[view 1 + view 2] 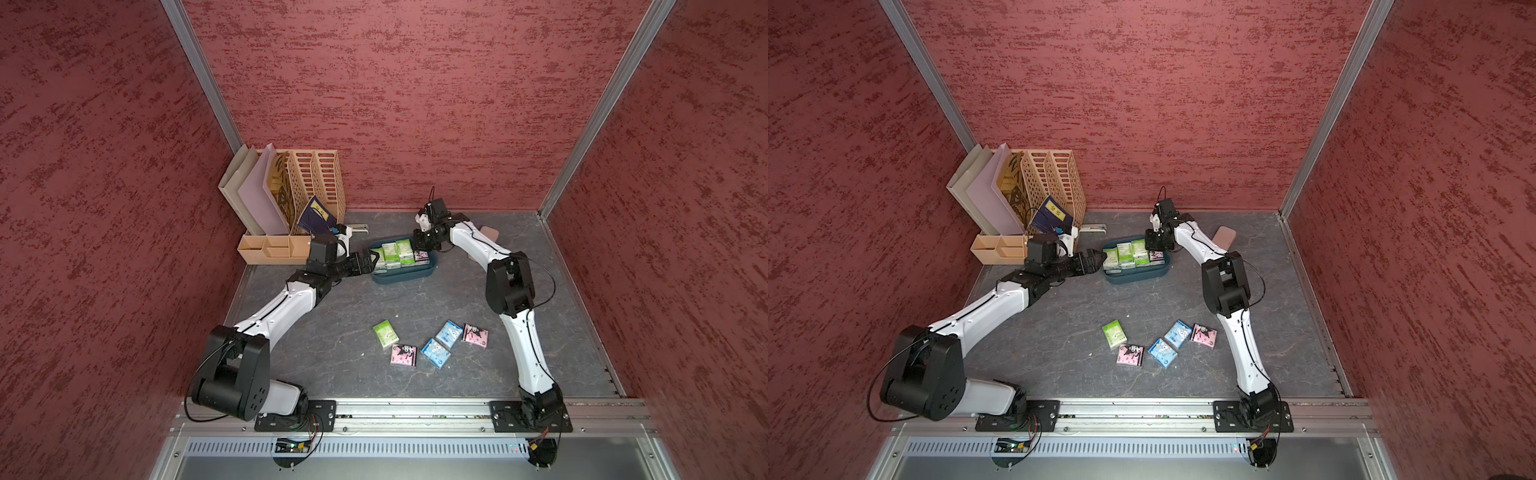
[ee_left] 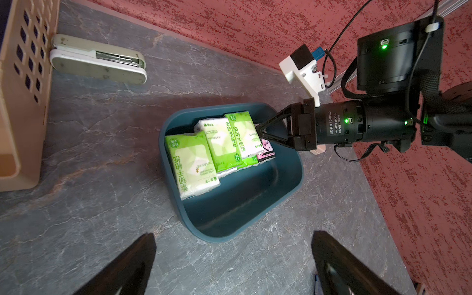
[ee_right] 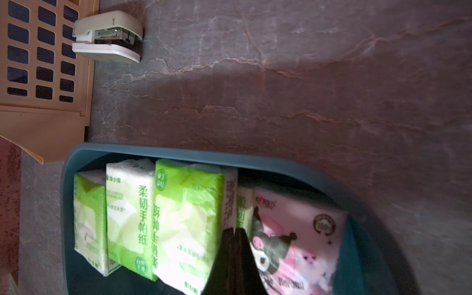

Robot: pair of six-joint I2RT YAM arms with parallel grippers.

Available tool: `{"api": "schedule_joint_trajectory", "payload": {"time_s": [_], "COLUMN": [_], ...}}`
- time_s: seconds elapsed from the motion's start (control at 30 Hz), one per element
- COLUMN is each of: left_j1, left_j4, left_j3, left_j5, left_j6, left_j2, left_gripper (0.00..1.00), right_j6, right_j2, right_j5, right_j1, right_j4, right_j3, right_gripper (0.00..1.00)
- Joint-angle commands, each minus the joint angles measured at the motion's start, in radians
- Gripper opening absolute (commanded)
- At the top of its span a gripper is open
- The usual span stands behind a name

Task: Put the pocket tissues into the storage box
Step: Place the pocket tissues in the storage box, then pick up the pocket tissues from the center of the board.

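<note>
Left of centre, the left hand (image 1: 372, 261) gapes wide and empty beside the storage box (image 1: 405, 277). Inside, pocket tissues (image 1: 392, 253) stand packed; the right hand (image 1: 418, 244), pinched closed on nothing, pokes between them. Lower centre, five loose packets (image 1: 435, 353) lie on the counter (image 1: 332, 332).

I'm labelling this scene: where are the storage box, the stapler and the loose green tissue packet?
storage box (image 1: 406, 274): in a top view, near outer wall.
stapler (image 2: 99, 60): left wrist view, middle of body.
loose green tissue packet (image 1: 385, 333): in a top view, centre of face.
</note>
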Motion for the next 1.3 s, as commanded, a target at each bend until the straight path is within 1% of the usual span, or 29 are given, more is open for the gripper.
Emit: {"api": "schedule_joint_trajectory", "payload": {"time_s": [0.0, 0.03, 0.1, 0.13, 0.2, 0.23, 0.33, 0.47, 0.6, 0.7, 0.8, 0.87, 1.0, 1.07, 1.13, 1.2, 1.27], "left_j1": [0.008, 0.008, 0.008, 0.008, 0.008, 0.008, 0.008, 0.002, -0.030, -0.055, -0.070, -0.097, -0.139, -0.164, -0.186, -0.201, -0.222], "left_j4": [-0.005, -0.011, -0.031, -0.045, -0.094, -0.118, -0.267, -0.488, -0.621, -0.711, -0.811, -0.863, -0.875, -0.865, -0.860, -0.859, -0.840], "left_j3": [0.022, 0.022, 0.022, 0.022, 0.025, 0.027, 0.068, 0.154, 0.203, 0.235, 0.262, 0.258, 0.246, 0.246, 0.254, 0.263, 0.258], "left_j5": [0.021, 0.020, 0.022, 0.021, 0.022, 0.025, 0.062, 0.143, 0.163, 0.161, 0.202, 0.181, 0.131, 0.108, 0.079, 0.080, 0.094], "left_j6": [0.003, 0.005, 0.009, 0.012, 0.029, 0.040, 0.095, 0.221, 0.345, 0.395, 0.431, 0.465, 0.499, 0.496, 0.483, 0.474, 0.473], "left_j2": [0.010, 0.008, 0.003, -0.002, -0.019, -0.026, -0.031, -0.008, 0.004, 0.052, 0.123, 0.148, 0.180, 0.211, 0.255, 0.297, 0.323], "left_gripper": [1.00, 1.00, 1.00, 1.00, 1.00, 1.00, 1.00, 1.00, 1.00, 1.00, 0.97, 0.96, 0.95, 0.91, 0.82, 0.74, 0.72], "right_j6": [0.012, 0.012, 0.012, 0.013, 0.011, 0.009, 0.008, 0.003, 0.019, 0.026, 0.021, 0.012, 0.002, 0.000, -0.002, -0.001, 0.002], "right_j2": [0.015, 0.015, 0.009, 0.005, -0.011, -0.022, -0.075, -0.155, -0.237, -0.293, -0.348, -0.391, -0.457, -0.474, -0.476, -0.480, -0.485], "right_j5": [-0.012, -0.011, -0.007, -0.004, 0.008, 0.015, 0.041, 0.065, 0.047, 0.006, -0.011, -0.023, -0.048, -0.066, -0.080, -0.085, -0.089], "right_j1": [0.004, 0.005, 0.005, 0.004, 0.004, 0.005, 0.005, 0.001, -0.014, -0.036, -0.055, -0.068, -0.093, -0.101, -0.105, -0.108, -0.112], "right_j4": [0.017, 0.016, 0.015, 0.013, 0.016, 0.021, 0.053, 0.088, 0.129, 0.150, 0.163, 0.177, 0.210, 0.226, 0.227, 0.227, 0.237], "right_j3": [0.031, 0.033, 0.032, 0.030, 0.022, 0.014, -0.025, -0.073, -0.141, -0.205, -0.287, -0.352, -0.465, -0.504, -0.520, -0.534, -0.547], "right_gripper": [0.00, 0.01, 0.13, 0.16, 0.29, 0.31, 0.37, 0.42, 0.44, 0.45, 0.45, 0.45, 0.45, 0.46, 0.46, 0.46, 0.46]}}
